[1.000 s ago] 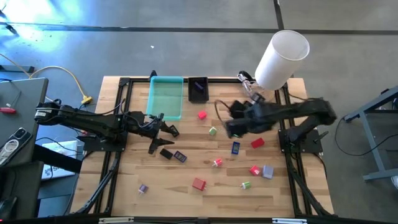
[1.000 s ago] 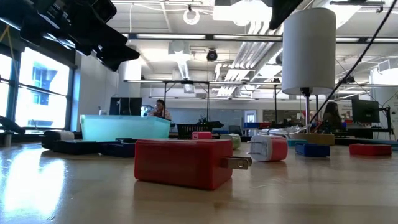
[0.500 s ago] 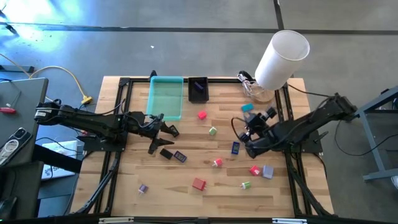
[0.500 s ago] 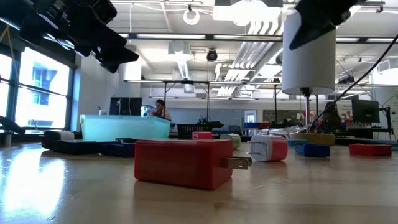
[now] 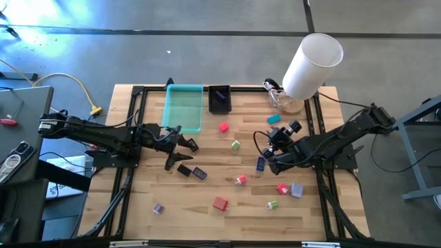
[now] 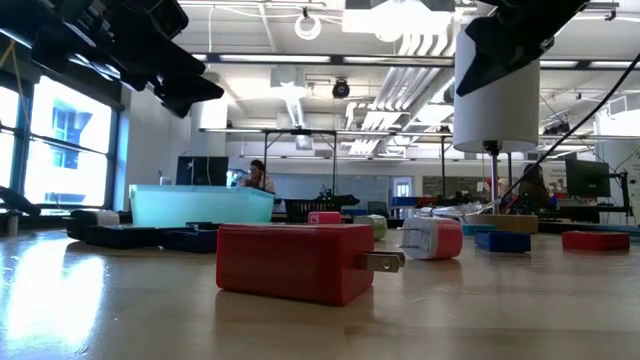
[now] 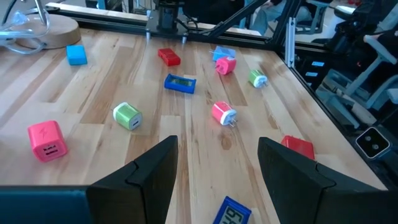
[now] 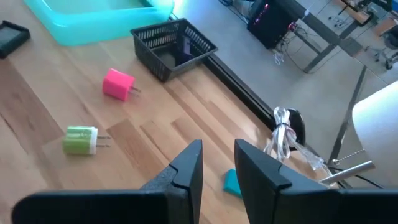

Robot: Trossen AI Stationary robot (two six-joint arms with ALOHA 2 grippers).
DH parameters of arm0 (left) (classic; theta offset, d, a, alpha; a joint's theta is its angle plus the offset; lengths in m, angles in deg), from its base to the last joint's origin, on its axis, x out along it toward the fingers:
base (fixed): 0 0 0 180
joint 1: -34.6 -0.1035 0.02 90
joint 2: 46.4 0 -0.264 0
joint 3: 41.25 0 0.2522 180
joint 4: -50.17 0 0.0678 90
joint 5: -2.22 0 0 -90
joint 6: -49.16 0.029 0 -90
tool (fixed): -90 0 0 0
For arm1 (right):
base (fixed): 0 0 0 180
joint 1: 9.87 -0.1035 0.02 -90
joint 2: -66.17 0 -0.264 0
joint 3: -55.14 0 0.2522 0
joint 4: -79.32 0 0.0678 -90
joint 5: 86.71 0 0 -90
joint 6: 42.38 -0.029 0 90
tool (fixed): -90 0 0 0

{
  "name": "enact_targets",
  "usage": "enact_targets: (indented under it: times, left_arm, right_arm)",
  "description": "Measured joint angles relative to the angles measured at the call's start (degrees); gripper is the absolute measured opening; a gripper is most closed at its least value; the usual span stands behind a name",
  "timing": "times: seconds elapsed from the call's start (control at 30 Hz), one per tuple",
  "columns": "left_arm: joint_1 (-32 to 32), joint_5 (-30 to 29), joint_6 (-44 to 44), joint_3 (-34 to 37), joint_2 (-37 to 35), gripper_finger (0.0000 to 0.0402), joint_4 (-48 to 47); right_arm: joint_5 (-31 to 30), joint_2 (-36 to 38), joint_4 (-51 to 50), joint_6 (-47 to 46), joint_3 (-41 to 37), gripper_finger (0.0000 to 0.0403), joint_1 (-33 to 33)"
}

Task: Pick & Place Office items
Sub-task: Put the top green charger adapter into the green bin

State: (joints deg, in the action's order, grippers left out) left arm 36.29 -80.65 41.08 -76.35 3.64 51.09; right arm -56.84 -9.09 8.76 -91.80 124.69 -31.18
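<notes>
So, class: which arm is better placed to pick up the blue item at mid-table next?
The right. Its gripper hangs nearly closed next to the blue item, while the left gripper waits open farther off by the teal tray.

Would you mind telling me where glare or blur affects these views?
High view: a bright blue-white glare patch on the floor at top left. Low view: the near red charger looks soft, and the tabletop carries a pale sheen. Left wrist view: that arm's own pincer is a dark, featureless mass.
</notes>
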Motion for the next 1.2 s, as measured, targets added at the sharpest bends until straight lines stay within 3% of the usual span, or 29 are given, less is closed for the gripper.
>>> enact_targets:
  times: [0.4, 0.6, 0.87, 1.2]
  left_arm:
    - [0.0, -0.1, -1.0, 0.0, 0.0, 0.0216, 0.1]
    - [0.0, -0.1, -1.0, 0.0, 0.0, 0.0216, 0.1]
    - [0.0, -0.1, -1.0, 0.0, 0.0, 0.0216, 0.0]
    - [0.0, -0.1, -1.0, 0.0, 0.0, 0.0216, -0.1]
  right_arm:
    - [-3.9, 0.0, 3.0, -0.4, 0.0, 0.0082, -0.1]
    - [-5.8, 0.0, 7.5, -2.7, 0.0, 0.0112, 0.0]
    - [2.1, 0.0, 13.9, 4.5, 0.0, 0.0142, 0.1]
    - [12.0, 0.0, 17.5, 5.0, 0.0, 0.0169, 1.3]
